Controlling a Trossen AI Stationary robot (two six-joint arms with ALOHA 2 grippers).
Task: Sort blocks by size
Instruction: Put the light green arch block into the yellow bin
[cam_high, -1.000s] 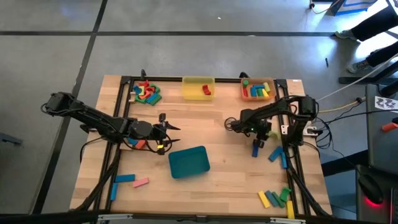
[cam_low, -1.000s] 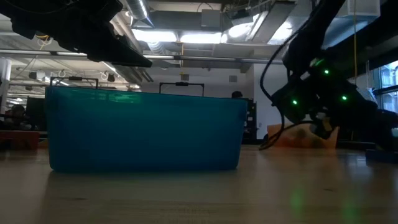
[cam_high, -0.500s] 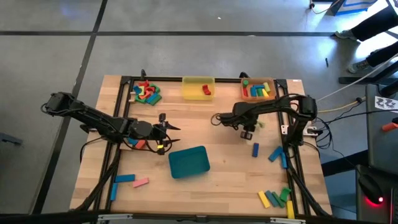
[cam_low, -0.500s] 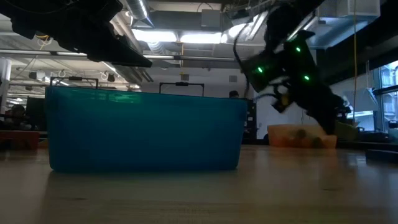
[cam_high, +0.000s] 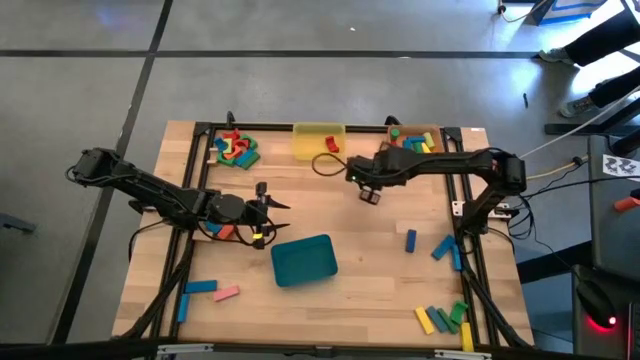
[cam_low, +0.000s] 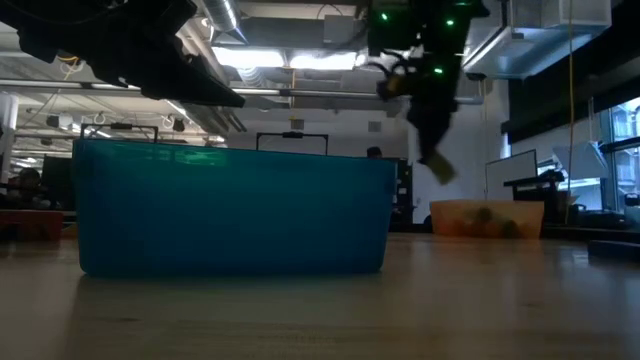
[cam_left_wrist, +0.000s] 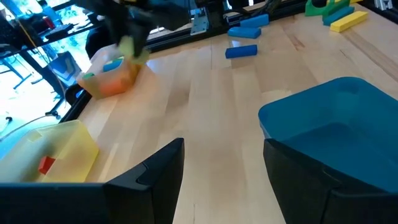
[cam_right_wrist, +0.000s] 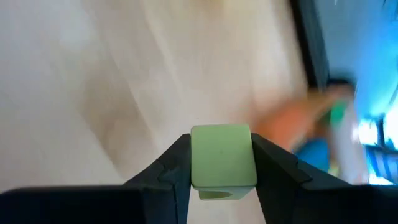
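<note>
1. The tabletop (cam_high: 330, 215) is pale wood with a black frame, and nothing lying on it but the block now in the right pincer has shifted over the last second.
2. The right arm has swung from the right side toward the far middle; its pincer (cam_high: 369, 190) now hangs above bare wood, just short of the yellow tray (cam_high: 318, 141) and left of the orange tray (cam_high: 414, 145).
3. The left arm has not moved; its pincer (cam_high: 268, 214) stays just beyond the teal tray's far left corner, fingers (cam_left_wrist: 158, 171) half open with nothing between them.
4. The teal tray sits near the middle of the tabletop, its inside bare as far as the left wrist view shows.
5. Loose blocks lie in clusters: a red, green and blue heap (cam_high: 235, 148) at the far left corner, blue pieces (cam_high: 436, 246) at the right edge, yellow and green bars (cam_high: 445, 319) at the near right, and a blue and pink pair (cam_high: 210, 290) at the near left.
6. The right pincer is clamped on a pale green block (cam_right_wrist: 222, 156), squarish with rounded corners, gripped on two opposite sides.
</note>
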